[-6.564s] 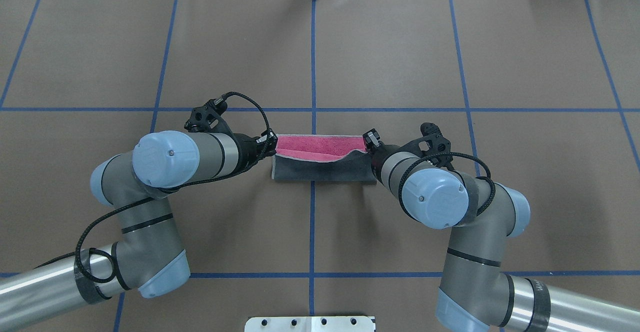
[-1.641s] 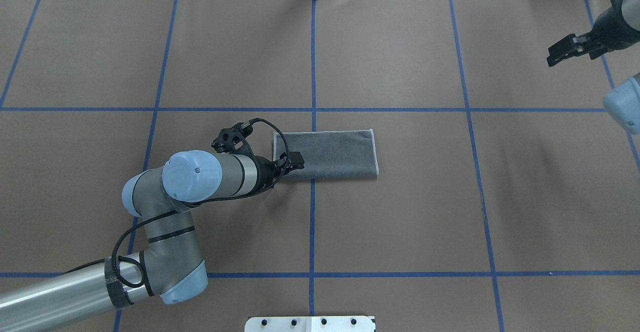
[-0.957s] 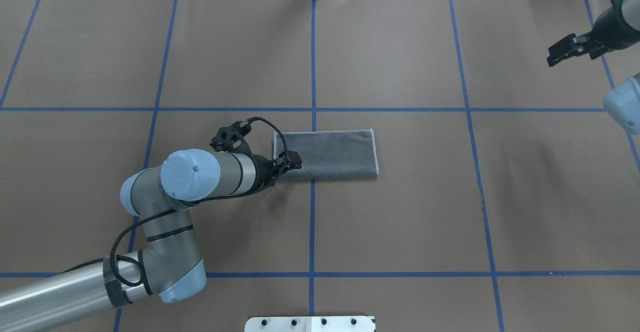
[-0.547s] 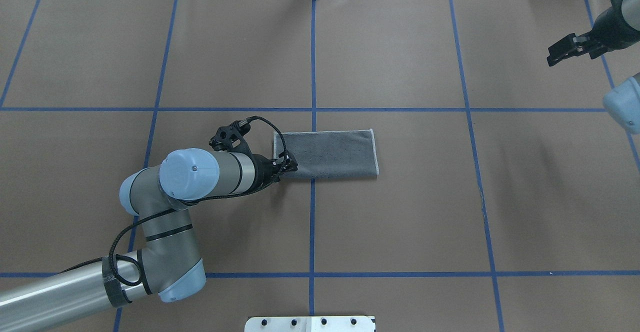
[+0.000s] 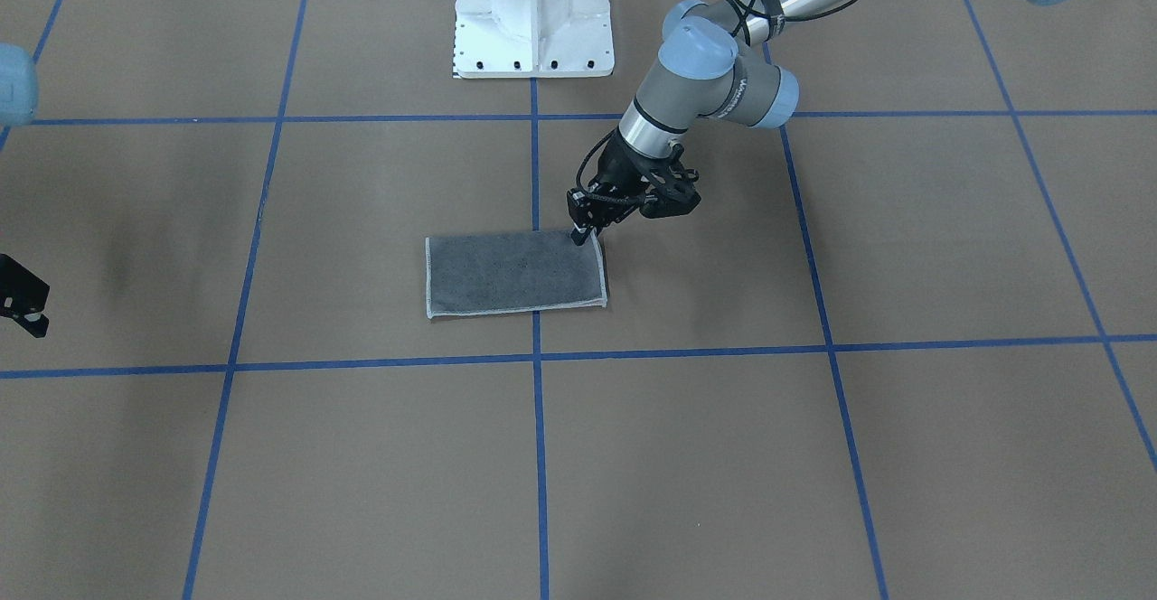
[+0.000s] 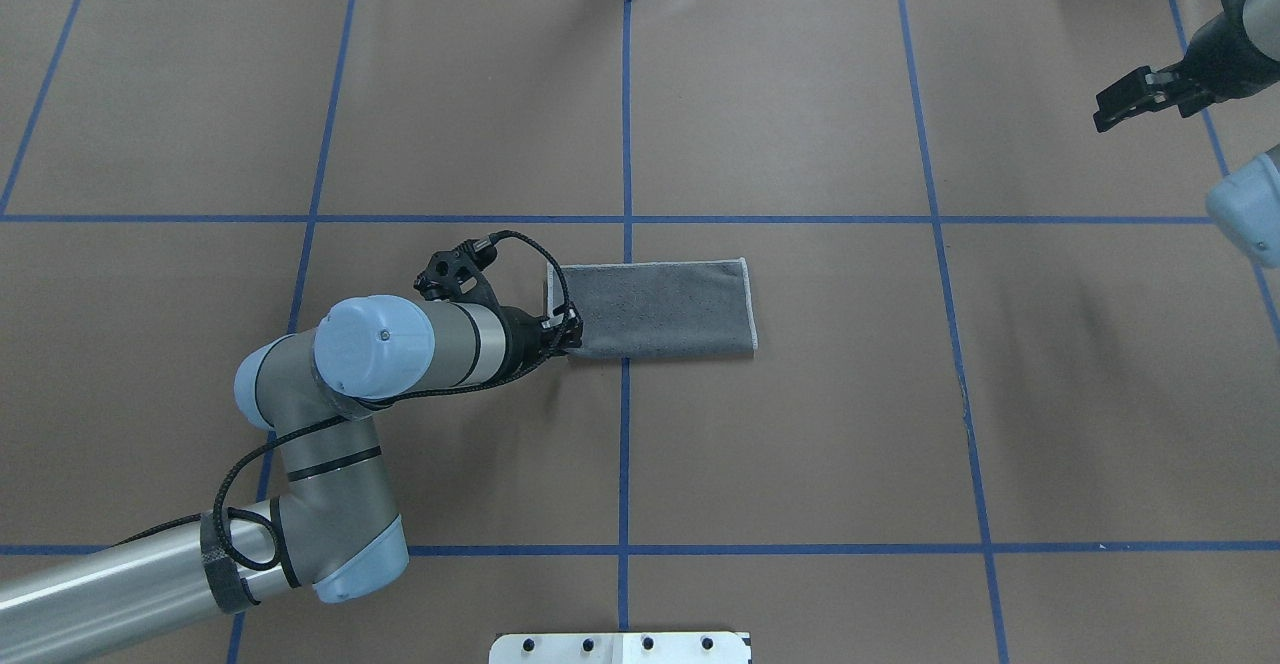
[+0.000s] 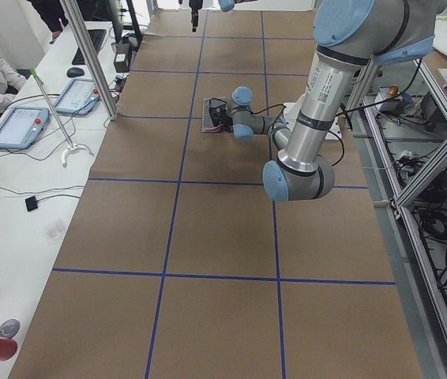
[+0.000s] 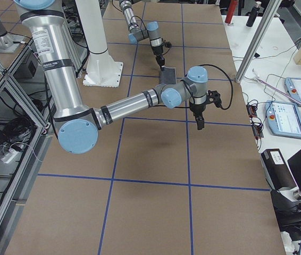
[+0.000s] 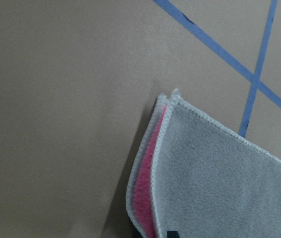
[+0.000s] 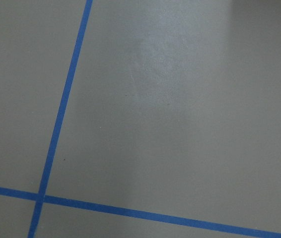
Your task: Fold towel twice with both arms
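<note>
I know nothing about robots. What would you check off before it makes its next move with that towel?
1. First fold done: ok. The towel lies flat as a rectangle, grey side up.
2. Layers lined up: not ok. In the left wrist view the pink layer peeks out beside the grey at one corner.
3. Left gripper at a towel corner: ok.
4. Left gripper closed on that corner: cannot tell.
5. Right gripper at the towel: not ok. It hangs far off to the robot's right.
</note>
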